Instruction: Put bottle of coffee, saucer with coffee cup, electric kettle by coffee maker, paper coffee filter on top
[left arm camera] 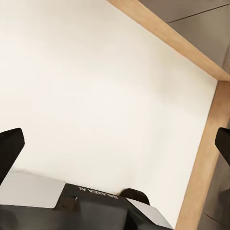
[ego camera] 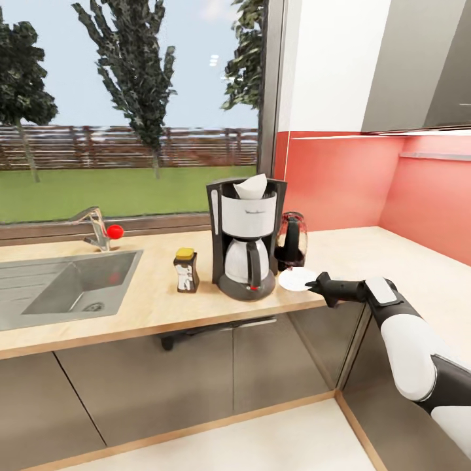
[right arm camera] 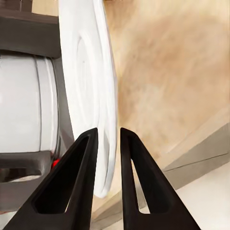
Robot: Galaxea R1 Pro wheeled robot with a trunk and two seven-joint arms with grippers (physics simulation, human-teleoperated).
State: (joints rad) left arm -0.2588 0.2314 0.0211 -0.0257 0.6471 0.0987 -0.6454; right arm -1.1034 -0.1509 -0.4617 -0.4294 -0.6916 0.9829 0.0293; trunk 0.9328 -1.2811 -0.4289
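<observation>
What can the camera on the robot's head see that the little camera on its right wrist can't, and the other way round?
Head view alone: the sink, the bottle of coffee, the paper coffee filter on top of the coffee maker, and the electric kettle beside it.

Right wrist view alone: up close, the two dark fingers closed on the saucer's rim.

Both: the saucer, the right gripper, the coffee maker and the light-wood countertop.

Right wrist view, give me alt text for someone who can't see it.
The right claw pinches the rim of a white saucer between its two black fingers, above the wooden countertop. Beside the saucer is the coffee maker.
</observation>
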